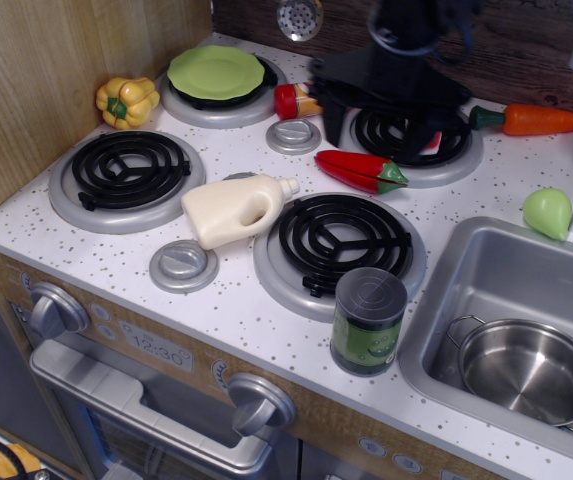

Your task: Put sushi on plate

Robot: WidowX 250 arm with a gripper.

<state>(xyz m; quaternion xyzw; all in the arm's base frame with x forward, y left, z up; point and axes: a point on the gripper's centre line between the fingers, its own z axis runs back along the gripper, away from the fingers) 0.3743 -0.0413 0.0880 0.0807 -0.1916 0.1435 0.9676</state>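
- Gripper (378,132): black, blurred, jaws spread wide, holding nothing, over the back-right burner (406,135).
- Sushi (434,141): almost wholly hidden behind gripper.
- Plate (216,72): back-left of that burner, bare.

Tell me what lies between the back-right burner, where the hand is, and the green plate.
The hand hangs over the back-right burner, hiding most of the sushi. Toward the plate on the back-left burner, the ketchup bottle lies on its side across the straight path, with a grey knob cap just in front of it.
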